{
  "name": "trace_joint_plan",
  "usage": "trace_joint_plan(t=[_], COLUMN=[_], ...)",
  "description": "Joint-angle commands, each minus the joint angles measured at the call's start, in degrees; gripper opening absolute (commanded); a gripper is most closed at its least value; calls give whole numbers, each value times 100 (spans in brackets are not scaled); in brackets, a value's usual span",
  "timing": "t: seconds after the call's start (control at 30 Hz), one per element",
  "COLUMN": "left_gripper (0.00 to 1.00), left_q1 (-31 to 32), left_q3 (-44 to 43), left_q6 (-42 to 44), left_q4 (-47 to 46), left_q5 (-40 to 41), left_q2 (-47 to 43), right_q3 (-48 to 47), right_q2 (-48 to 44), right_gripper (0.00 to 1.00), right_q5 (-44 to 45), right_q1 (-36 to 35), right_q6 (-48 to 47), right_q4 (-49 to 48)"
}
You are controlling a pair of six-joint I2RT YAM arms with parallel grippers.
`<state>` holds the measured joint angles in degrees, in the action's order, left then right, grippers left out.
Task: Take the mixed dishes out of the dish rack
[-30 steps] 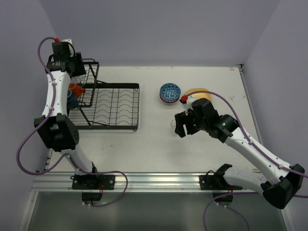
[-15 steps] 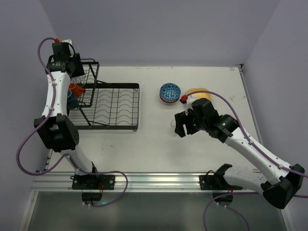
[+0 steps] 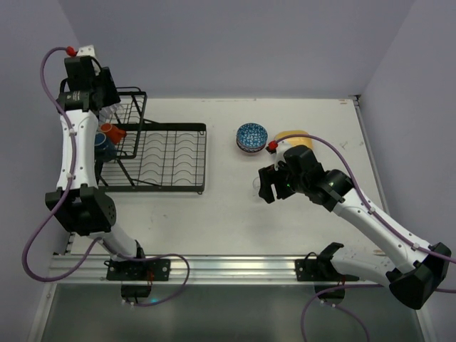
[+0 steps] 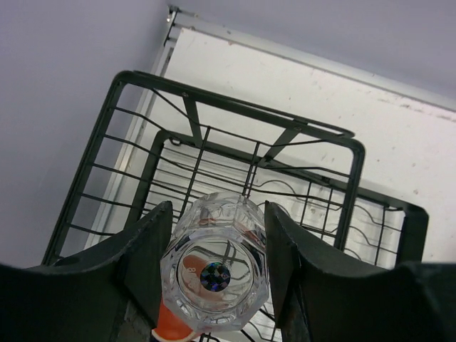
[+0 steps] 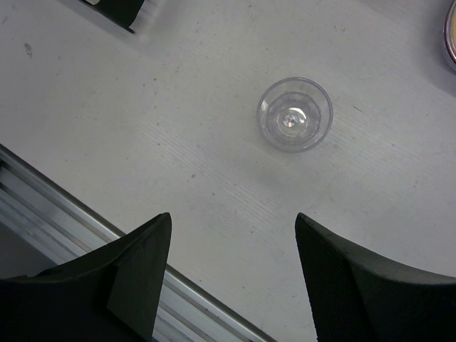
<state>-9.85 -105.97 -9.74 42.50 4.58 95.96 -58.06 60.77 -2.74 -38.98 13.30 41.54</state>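
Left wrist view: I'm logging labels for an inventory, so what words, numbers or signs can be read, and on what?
None can be read.
The clear glass bears a small shiny sticker on its base, too blurred to read.
A whitish mark seen through the glass: too blurred to read.

I log one faceted clear glass [image 4: 214, 274] held above the black wire rack [image 4: 415, 231]; second glass [image 5: 295, 114] upright on the table [image 5: 142, 142].

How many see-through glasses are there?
2. A faceted glass is gripped by the left gripper above the dish rack; a round glass stands on the table by the open right gripper. No others show.
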Motion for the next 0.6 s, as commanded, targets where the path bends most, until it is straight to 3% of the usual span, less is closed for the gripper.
trace_joint_plan(t=[0.0, 0.2, 0.33, 0.43, 0.47, 0.5, 0.57], left_gripper=[0, 0, 0, 0, 0, 0, 0], left_q1=[-17, 96, 1113, 1222, 1248, 1257, 1283], left_q3=[-389, -679, -496, 379, 680, 970, 2050], left_q6=[-125, -344, -459, -1037, -1222, -1737, -2363], left_q4=[-155, -145, -426, -1248, -1557, -1848, -3155], left_q5=[-238, -1546, -2039, -2845, -3449, -3655, -4268], left_q2=[-490, -1244, -1817, -2493, -2712, -3141, -3600], right_q3=[-82, -65, -47, 154, 268, 408, 909], right_q2=[-13, -337, -873, -1382, -1558, -1925, -2270], right_gripper=[72, 73, 74, 74, 74, 74, 74], right_q5=[10, 99, 108, 3, -172, -374, -1231], right_q1=[5, 5, 40, 49, 49, 40, 49], right_q6=[-91, -3, 163, 295, 426, 550, 935], right_q4=[-137, -426, -787, -1480, -1804, -2129, -3367])
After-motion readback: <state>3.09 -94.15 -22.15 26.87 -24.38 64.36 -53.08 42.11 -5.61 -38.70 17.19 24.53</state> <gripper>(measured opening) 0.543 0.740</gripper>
